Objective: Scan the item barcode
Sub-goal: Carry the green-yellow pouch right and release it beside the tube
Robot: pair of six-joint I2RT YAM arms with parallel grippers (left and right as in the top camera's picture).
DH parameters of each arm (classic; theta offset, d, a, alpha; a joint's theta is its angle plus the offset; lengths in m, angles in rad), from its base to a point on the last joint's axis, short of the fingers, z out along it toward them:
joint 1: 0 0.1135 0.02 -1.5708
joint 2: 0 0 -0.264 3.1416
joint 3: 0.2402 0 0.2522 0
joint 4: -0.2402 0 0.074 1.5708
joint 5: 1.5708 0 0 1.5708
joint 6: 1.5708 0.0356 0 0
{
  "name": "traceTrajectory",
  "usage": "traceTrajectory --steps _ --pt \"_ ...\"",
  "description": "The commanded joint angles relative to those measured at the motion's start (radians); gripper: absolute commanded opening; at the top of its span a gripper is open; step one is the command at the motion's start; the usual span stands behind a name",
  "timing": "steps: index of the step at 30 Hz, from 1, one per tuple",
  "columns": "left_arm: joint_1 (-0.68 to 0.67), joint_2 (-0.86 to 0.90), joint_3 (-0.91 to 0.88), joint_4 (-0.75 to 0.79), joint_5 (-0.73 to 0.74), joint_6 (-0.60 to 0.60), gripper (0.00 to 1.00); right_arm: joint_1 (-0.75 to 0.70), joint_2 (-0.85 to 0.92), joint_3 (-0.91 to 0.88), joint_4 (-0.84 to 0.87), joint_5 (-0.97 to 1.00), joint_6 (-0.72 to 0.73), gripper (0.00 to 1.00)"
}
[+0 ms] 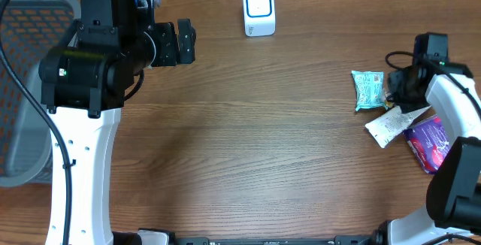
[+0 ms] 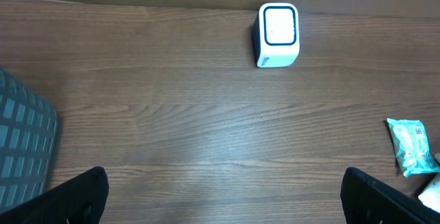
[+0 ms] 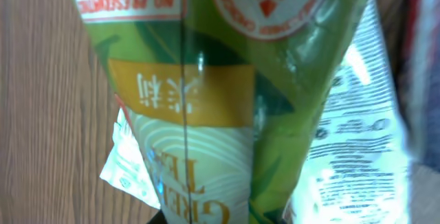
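- Tabletop scene from above: a wooden table (image 1: 248,147) with a small white barcode scanner (image 1: 259,10) standing at the far edge, near the middle.
- At the right edge, the right gripper (image 1: 398,87) is down over a small heap of snack packets.
- Its wrist view is filled by a green tea packet (image 3: 227,114). The jaws are closed and appear to pinch this packet, though the fingers themselves are hidden.
- Beside it lie a teal packet (image 1: 367,89), a white packet (image 1: 391,127) and a purple packet (image 1: 428,143).
- The left gripper (image 1: 176,42) hangs wide open and empty at the far left, beside a grey basket (image 1: 30,87).
- Progress: late. An item seems picked, and is about to be let go well apart from the scanner.
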State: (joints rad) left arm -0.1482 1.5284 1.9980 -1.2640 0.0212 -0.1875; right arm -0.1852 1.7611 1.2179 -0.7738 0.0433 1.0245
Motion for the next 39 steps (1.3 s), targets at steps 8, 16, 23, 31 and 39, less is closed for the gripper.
traceTrajectory --steps 8,16,23,31,39 --pt "0.004 0.003 0.001 0.004 -0.003 0.008 1.0 0.0 0.0 -0.008 0.046 -0.061 -0.011 0.36" --pt "0.004 0.003 0.001 0.004 -0.003 0.008 1.0 0.0 -0.118 0.135 0.012 -0.56 -0.414 1.0" --pt "0.004 0.003 0.001 0.004 -0.003 0.008 1.0 0.001 -0.31 0.337 -0.218 -0.805 -0.556 1.0" --pt "0.004 0.003 0.001 0.004 -0.003 0.008 1.0 0.001 -0.635 0.429 -0.334 -0.804 -0.591 1.0" --pt "0.004 0.003 0.001 0.004 -0.003 0.008 1.0 0.035 -0.875 0.429 -0.406 -0.457 -0.663 1.0"
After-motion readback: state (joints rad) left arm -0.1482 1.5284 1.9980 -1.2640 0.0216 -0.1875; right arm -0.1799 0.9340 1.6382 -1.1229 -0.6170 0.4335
